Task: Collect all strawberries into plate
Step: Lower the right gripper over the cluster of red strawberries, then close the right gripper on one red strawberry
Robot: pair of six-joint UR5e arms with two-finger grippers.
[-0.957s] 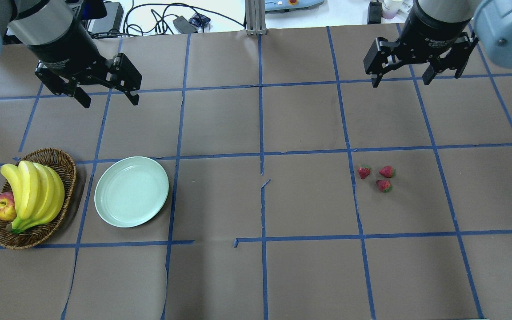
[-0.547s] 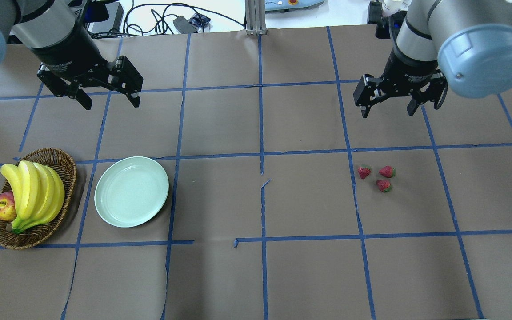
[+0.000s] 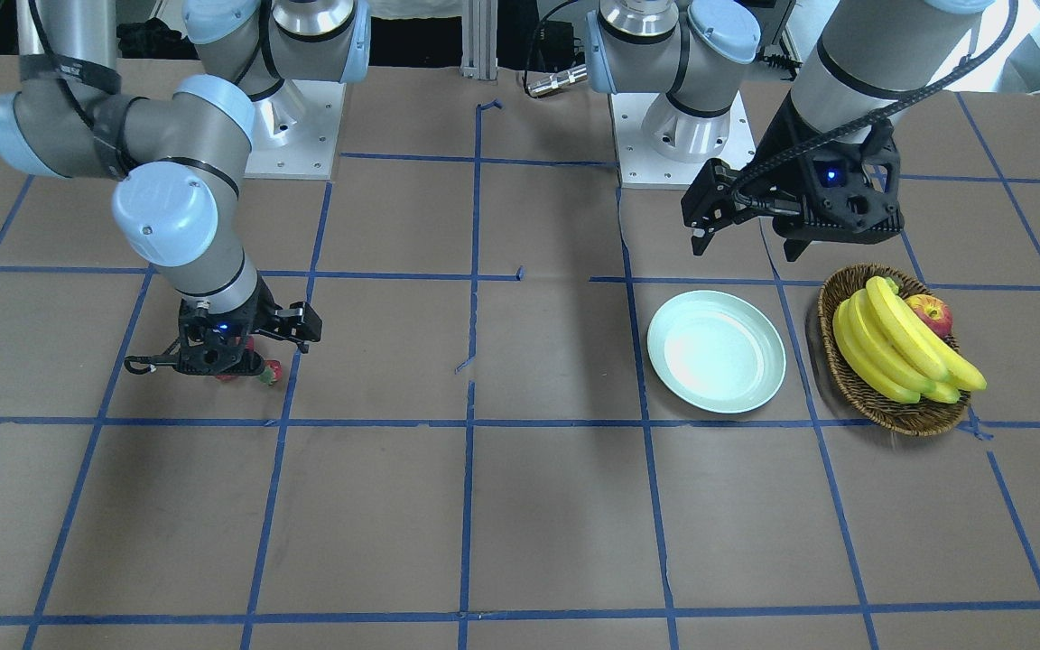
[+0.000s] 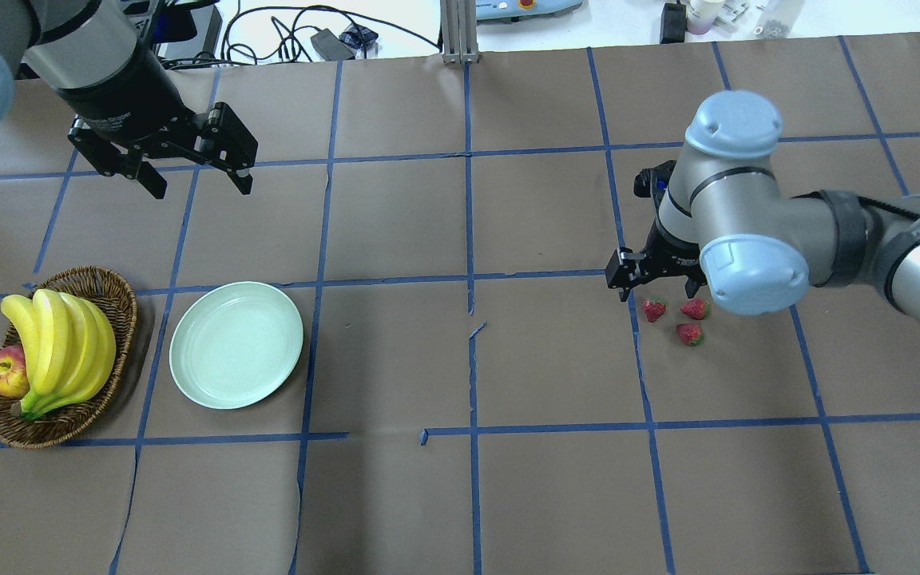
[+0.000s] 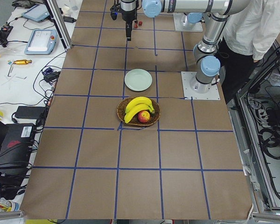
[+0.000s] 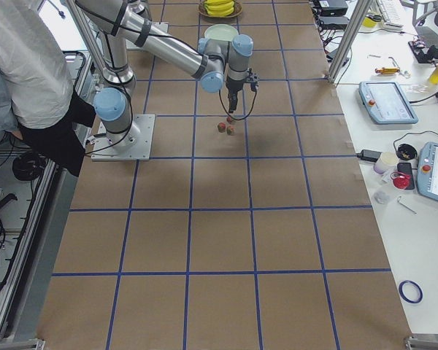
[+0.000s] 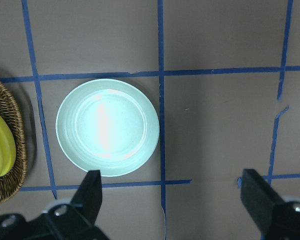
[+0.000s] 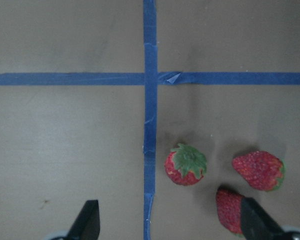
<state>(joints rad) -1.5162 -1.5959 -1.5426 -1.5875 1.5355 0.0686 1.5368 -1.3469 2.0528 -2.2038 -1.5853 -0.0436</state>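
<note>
No berry is collected yet: the plate point(image 4: 236, 344) sits bare on the bench point(image 4: 556, 495), all three strawberries point(image 4: 654, 310) lie well apart from it below the right arm point(image 4: 747, 208), and both it and the left arm point(image 4: 109, 72) hold their jaws spread.

A robotics lab: teach pendants point(image 6: 385, 102), loose cables point(image 4: 284, 36), tape-gridded table point(image 4: 396, 216).
</note>
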